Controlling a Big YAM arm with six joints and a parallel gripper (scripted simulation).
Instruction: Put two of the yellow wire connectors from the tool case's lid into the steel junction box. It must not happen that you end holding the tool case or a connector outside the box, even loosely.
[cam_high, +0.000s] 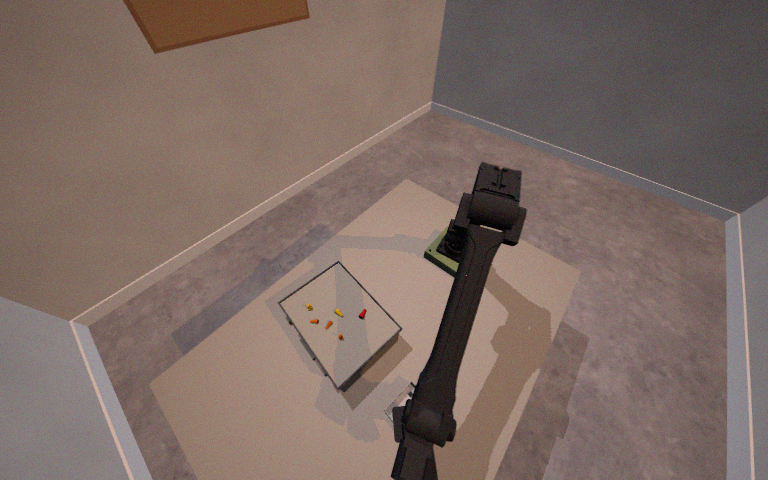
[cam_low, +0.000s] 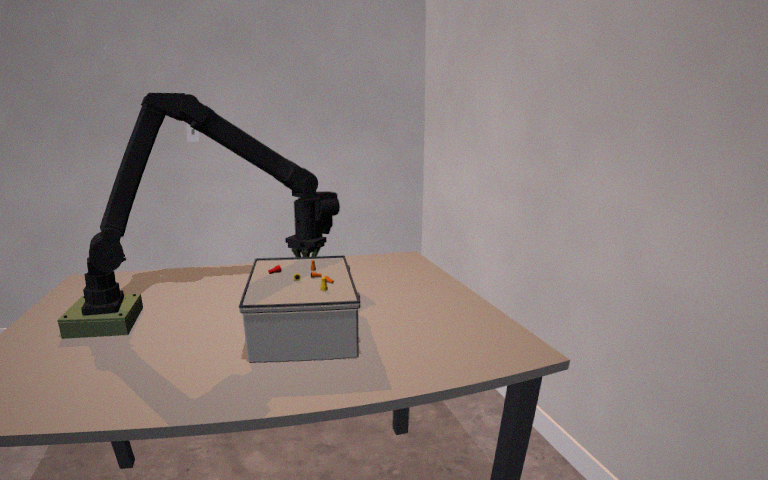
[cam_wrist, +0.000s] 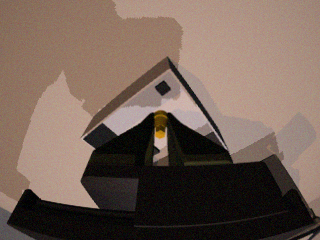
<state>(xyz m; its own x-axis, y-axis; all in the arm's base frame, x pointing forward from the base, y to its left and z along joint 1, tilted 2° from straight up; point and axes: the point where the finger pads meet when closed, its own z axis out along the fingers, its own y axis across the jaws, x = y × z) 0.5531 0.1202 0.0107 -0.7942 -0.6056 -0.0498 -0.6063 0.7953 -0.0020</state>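
Observation:
My gripper (cam_wrist: 160, 118) (cam_low: 305, 253) is shut on a yellow wire connector (cam_wrist: 160, 123), held tip-down between the fingertips. It hangs low over the open steel junction box (cam_wrist: 126, 99), which stands on the table just beyond the tool case; a corner of the box (cam_high: 400, 400) shows beside the arm in the top view. The grey tool case (cam_low: 300, 335) (cam_high: 345, 356) has a flat lid (cam_low: 266, 293). Two yellow connectors (cam_high: 309, 306) (cam_high: 338, 311) (cam_low: 296, 276) (cam_low: 323, 284) lie on the lid. In the exterior view the case hides the box.
A red connector (cam_high: 361, 313) (cam_low: 274, 269) and three orange ones (cam_high: 329, 324) (cam_low: 312, 264) also lie on the lid. The arm's green base (cam_low: 101, 322) (cam_high: 438, 254) stands at the table's left side. The tan table (cam_low: 453, 339) ends in a curved front edge.

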